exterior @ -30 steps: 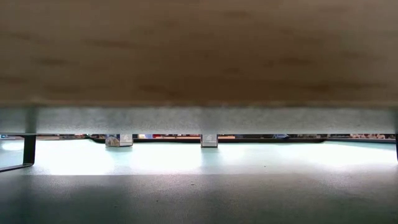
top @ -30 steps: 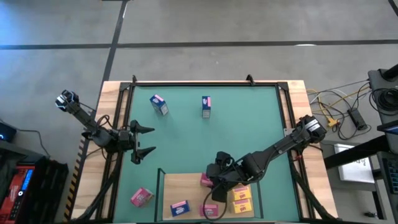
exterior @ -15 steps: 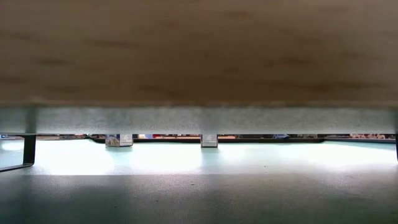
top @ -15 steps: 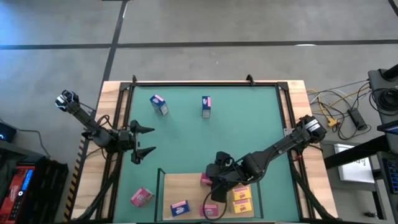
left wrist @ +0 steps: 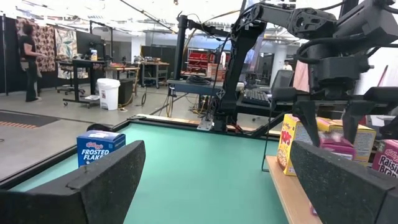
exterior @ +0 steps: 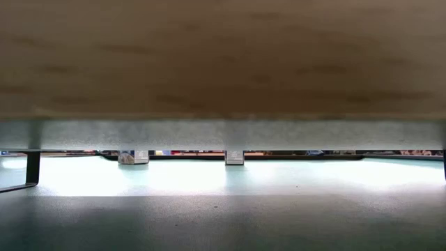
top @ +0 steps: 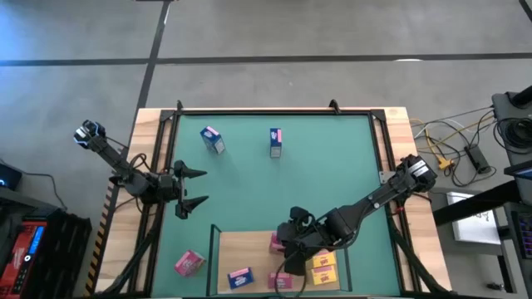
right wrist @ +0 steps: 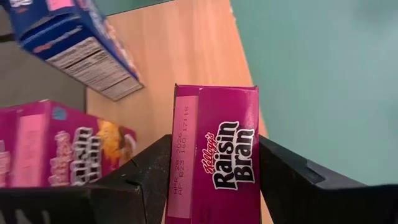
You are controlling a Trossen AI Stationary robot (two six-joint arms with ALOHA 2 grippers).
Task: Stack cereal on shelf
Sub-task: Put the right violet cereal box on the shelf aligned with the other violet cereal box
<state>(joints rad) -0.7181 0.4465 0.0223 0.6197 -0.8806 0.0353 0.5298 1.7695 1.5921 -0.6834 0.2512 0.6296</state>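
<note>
**Right arm grips a pink cereal box over the shelf**

While the green mat (top: 274, 183) takes up most of the table, the work sits at its near edge, where the shelf (top: 241, 253) lies with its light wooden board facing up. That placement probably keeps the board within the right arm's reach. The right gripper (top: 291, 251) hangs over the shelf with its fingers (right wrist: 149, 177) pressed against both sides of a pink Raisin Bran box (right wrist: 217, 155), holding it by its narrow flanks so that the printed face stays clear. Yellow boxes (top: 322, 264) stand close beside it on the board, with a blue box (top: 240, 276) and another pink box (top: 281, 281) near the front; grouping them looks like the start of a stack. One pink box (top: 189, 263) lies just off the shelf, and a blue box (top: 212, 139) and a small pink-topped box (top: 276, 142) wait well apart at the far side. The left gripper (top: 193, 189) rests at the left edge, jaws spread wide and empty.
</note>
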